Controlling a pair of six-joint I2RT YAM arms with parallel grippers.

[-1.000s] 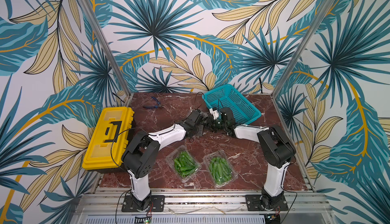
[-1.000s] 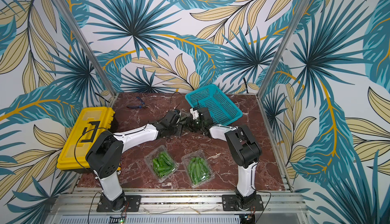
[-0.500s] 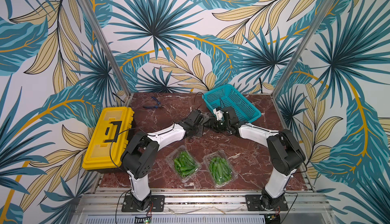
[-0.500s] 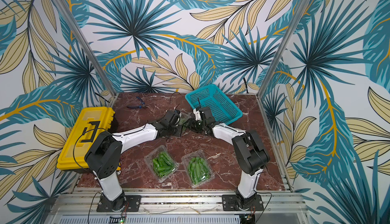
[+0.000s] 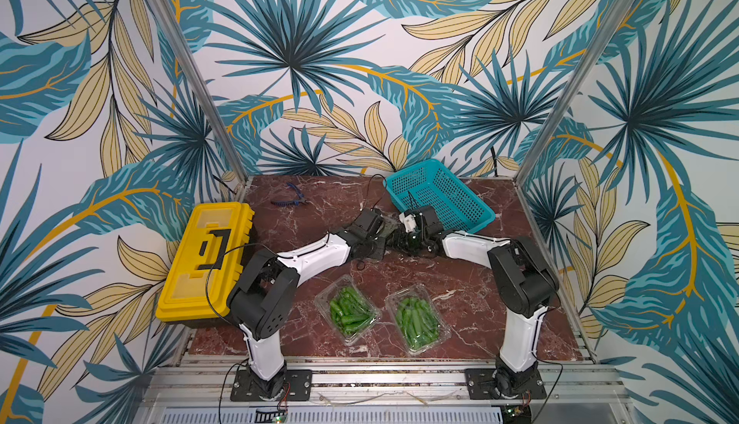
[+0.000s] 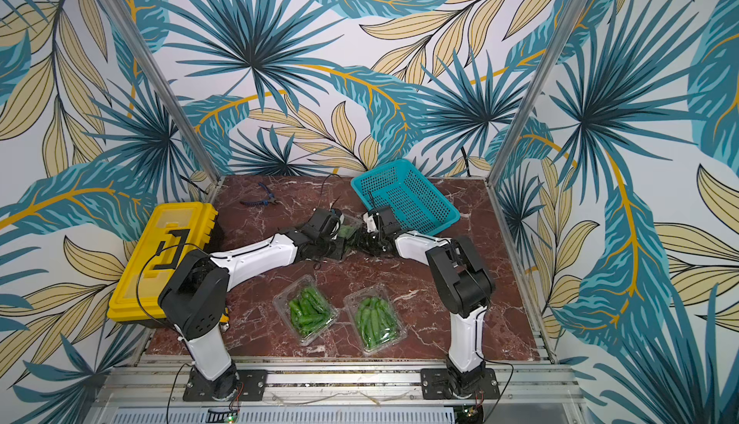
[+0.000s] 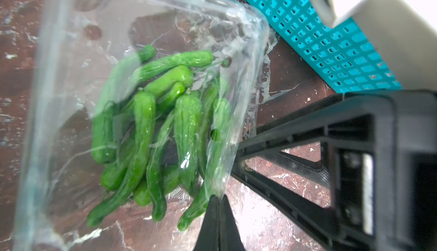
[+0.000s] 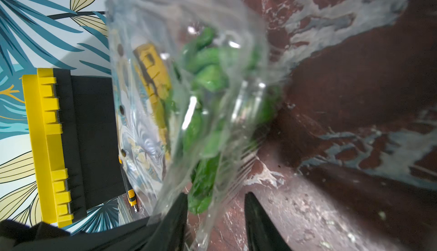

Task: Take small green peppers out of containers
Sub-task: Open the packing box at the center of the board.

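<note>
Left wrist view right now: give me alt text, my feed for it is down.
Left tool shut, pinching the rim of a clear plastic container that holds a heap of green peppers, seen against the brown marble table. A teal basket lies beyond, and the right arm reaches toward the container's side.

Toolbox (image 5: 208, 258) L of containers (image 5: 324, 300) w/ peppers (image 5: 350, 312)

Green peppers (image 5: 352, 314), teal basket (image 5: 440, 194), yellow toolbox (image 5: 180, 294)

My left gripper (image 6: 340, 242) and right gripper (image 6: 364, 242) meet at a clear plastic clamshell box (image 6: 352, 223) of slim green peppers (image 6: 346, 232), just beside the teal perforated plastic basket (image 6: 404, 202).
</note>
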